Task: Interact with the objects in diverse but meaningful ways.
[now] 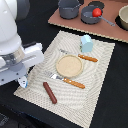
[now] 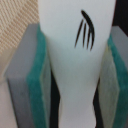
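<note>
Gripper [image 2: 70,75] pinched a small white bottle-like piece [image 2: 70,45] between its green-padded fingers [image 2: 35,85].

In the exterior view the arm stood over the placemat's [image 1: 95,92] near corner on the exterior view's left, with the brown sausage [image 1: 50,92] just beside it. Mid-mat lay the bare round tan plate [image 1: 69,65], between knife [image 1: 69,81] and fork [image 1: 80,56]; the pale blue-white carton [image 1: 86,43] stood beyond. Farthest, on a brown board [image 1: 70,22], a saucepan [image 1: 92,16] held the red tomato [image 1: 97,12].

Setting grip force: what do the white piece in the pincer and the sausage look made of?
White bottle-like piece: smooth, matte, probably hard plastic; it shows even colour and a printed black mark. Sausage: uniform brown with a slight sheen, likely moulded plastic, though the view is too coarse to be sure.
</note>
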